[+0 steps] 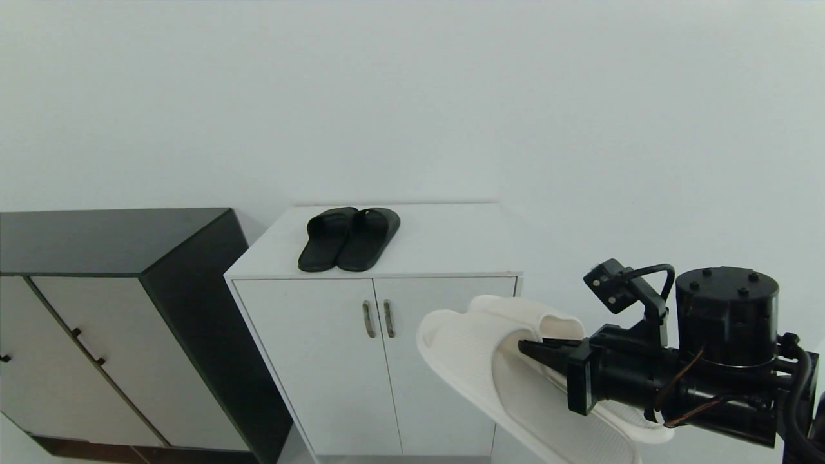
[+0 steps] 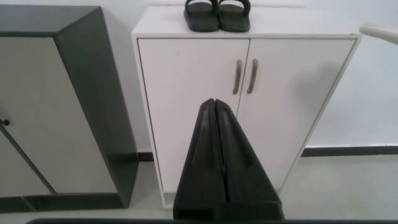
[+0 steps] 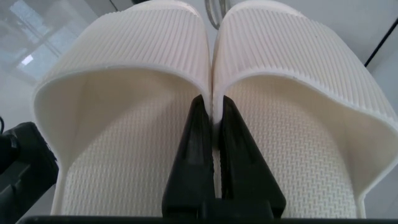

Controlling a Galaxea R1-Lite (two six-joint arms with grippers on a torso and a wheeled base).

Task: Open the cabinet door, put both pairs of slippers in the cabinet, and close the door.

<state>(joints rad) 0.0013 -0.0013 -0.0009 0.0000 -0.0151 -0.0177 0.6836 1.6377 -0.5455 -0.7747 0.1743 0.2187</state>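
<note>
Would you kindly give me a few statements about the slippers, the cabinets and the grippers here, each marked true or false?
1. The white cabinet is shut. True.
2. The black slippers lie inside the white cabinet. False: they lie side by side on its top.
3. The right gripper holds the white slippers as a pair. True.
4. The left gripper is wide open. False: its fingers are pressed together, with nothing between them.
5. A dark cabinet stands to the left of the white one. True.
</note>
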